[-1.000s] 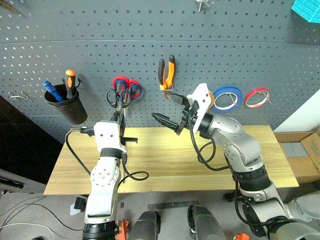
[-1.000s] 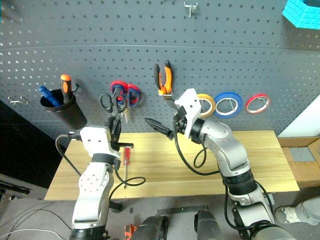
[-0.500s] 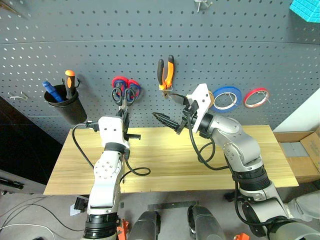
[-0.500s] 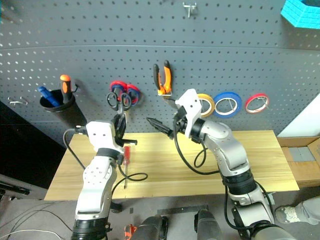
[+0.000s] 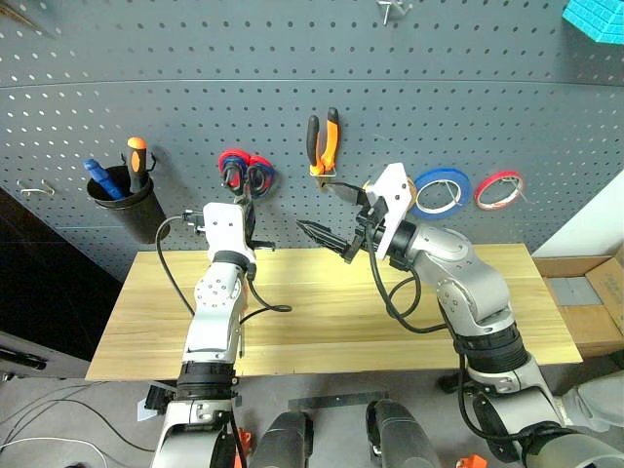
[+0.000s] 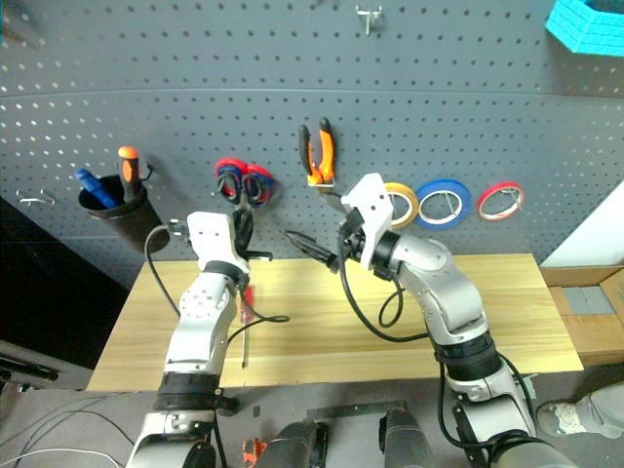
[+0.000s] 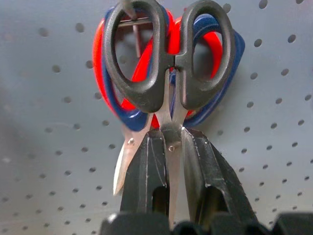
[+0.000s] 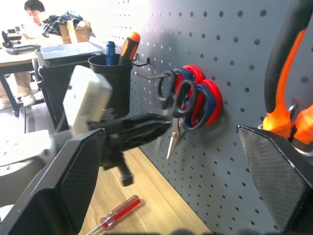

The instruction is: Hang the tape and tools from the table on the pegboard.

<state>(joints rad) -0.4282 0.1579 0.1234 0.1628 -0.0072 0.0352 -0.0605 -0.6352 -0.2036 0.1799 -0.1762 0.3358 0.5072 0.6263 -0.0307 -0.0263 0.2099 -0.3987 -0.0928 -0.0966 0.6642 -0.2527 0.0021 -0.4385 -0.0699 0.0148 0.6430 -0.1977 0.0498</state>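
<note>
Scissors [image 7: 168, 73] with black handles go up against the pegboard [image 5: 439, 68], clamped by their blades in the closed left end effector [image 7: 171, 147]. One handle loop sits at a metal hook [image 7: 132, 22], right in front of the red-and-blue scissors [image 5: 246, 166] hanging there. Whether the loop is fully over the hook cannot be told. The step in hand looks like hanging this tool; the next move probably calls for settling the loop on the hook, then opening the fingers and backing away without dragging the tool off.

Right end effector [image 5: 331, 216] hovers above the table [image 5: 507, 292], jaws spread wide and holding nothing, just below the orange-and-black pliers [image 5: 325, 141] on the board. Yellowish tape [image 6: 401, 203] hangs beside the blue ring [image 5: 441, 190] and the red ring [image 5: 501, 189].

Screwdriver [image 8: 117, 213] with a red handle lies on the table, judged the one tool left to hang. Black cup [image 5: 132, 210] on the board holds an orange-handled tool [image 5: 136, 161] and a blue-handled one [image 5: 100, 177].
</note>
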